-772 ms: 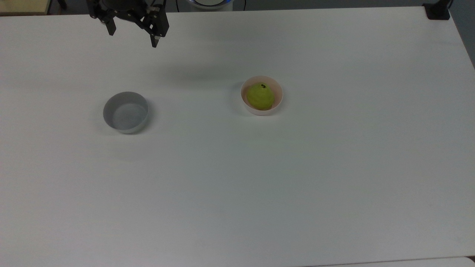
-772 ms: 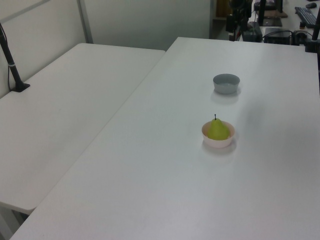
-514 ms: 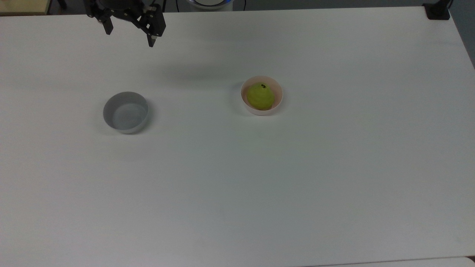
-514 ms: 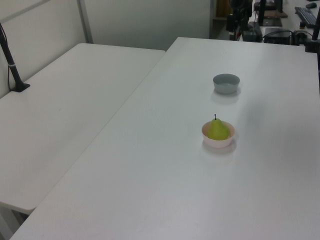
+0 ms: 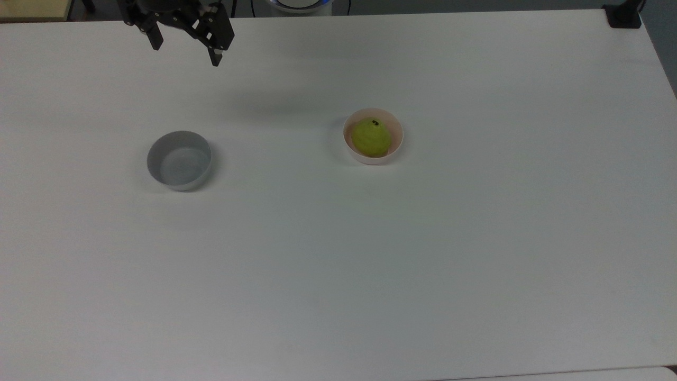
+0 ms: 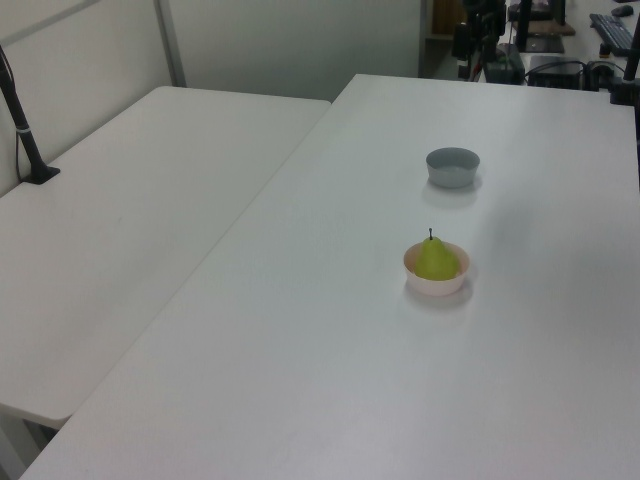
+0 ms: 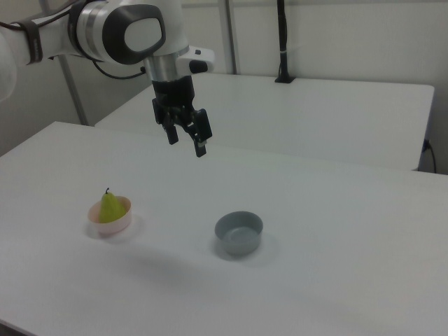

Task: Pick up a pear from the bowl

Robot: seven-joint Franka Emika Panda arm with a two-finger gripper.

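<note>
A yellow-green pear [image 5: 371,137] [image 6: 436,259] [image 7: 109,207] with a dark stem stands upright in the pale pink bowl [image 5: 396,142] [image 6: 436,285] [image 7: 112,224] near the table's middle. My black gripper [image 5: 186,55] [image 7: 185,143] hangs open and empty high above the table, at the top view's upper left, well away from the pear and closer to the grey bowl. In the right view it is above and between the two bowls, to the pear's right.
An empty grey straight-sided bowl [image 5: 179,160] [image 6: 452,166] [image 7: 239,233] sits on the white table [image 5: 338,264], to the top view's left of the pink bowl. A second white table [image 6: 120,230] adjoins at the left view's left. A black post [image 7: 283,42] stands behind.
The gripper has stayed in place, still open. The pear and both bowls have not moved.
</note>
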